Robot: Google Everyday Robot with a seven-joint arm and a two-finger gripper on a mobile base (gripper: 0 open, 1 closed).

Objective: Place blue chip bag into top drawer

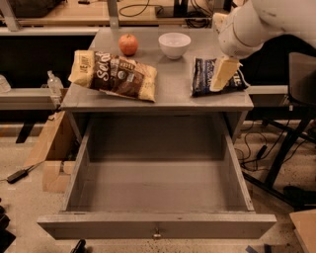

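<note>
Tabletop, front-right corner: gripper hangs over blue chip bag, grip unreadable; top drawer open below to receive it.

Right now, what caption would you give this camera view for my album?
Robot's tool at the blue chip bag on the cabinet top, top drawer pulled open below.

Speckled floor under the cabinet; wooden desk behind it; box left; chair right; gripper above its right side.
</note>
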